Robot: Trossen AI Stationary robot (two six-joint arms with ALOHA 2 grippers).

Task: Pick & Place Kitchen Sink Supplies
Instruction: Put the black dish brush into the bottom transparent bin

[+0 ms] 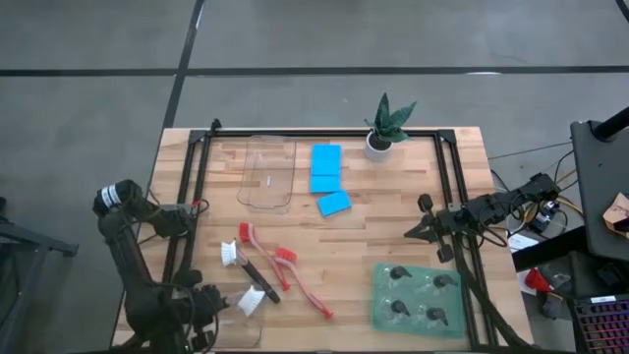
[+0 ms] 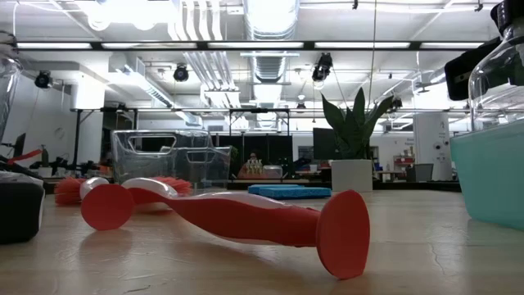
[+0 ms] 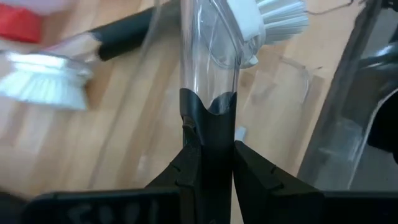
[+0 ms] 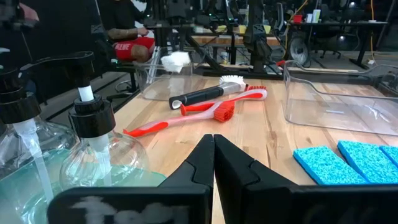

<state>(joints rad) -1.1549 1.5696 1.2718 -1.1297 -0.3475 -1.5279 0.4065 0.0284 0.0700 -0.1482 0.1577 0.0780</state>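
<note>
My left gripper [image 3: 214, 146] is shut on a dish brush with a clear and black handle and a white bristle head [image 3: 273, 18]. In the high view that head [image 1: 252, 300] sits at the table's near left, beside a clear tray [image 1: 236, 329]. A black-handled brush [image 1: 257, 273] and two red brushes [image 1: 267, 258] [image 1: 307, 287] lie flat mid-table. Three blue sponges [image 1: 325, 180] lie flat farther back. Four black-topped clear pump bottles [image 1: 417, 293] stand in the green bin. My right gripper [image 1: 413, 233] is shut at the table's right side and touches nothing. My left gripper pinches the black part of the brush handle [image 3: 214, 121] between its two fingers [image 3: 189, 165]. The fingers lie along the handle. The clear part of the handle runs straight out from the fingers to the white head. In the right wrist view the head [image 4: 176, 60] shows above the tray's rim.
A second clear tray [image 1: 267, 172] sits far left of the sponges, and a potted plant [image 1: 383, 133] stands at the far edge. The green bin [image 1: 383, 305] lies near right. Black rails [image 1: 192, 187] run along both table sides. Bare wood shows between the brushes and the bin.
</note>
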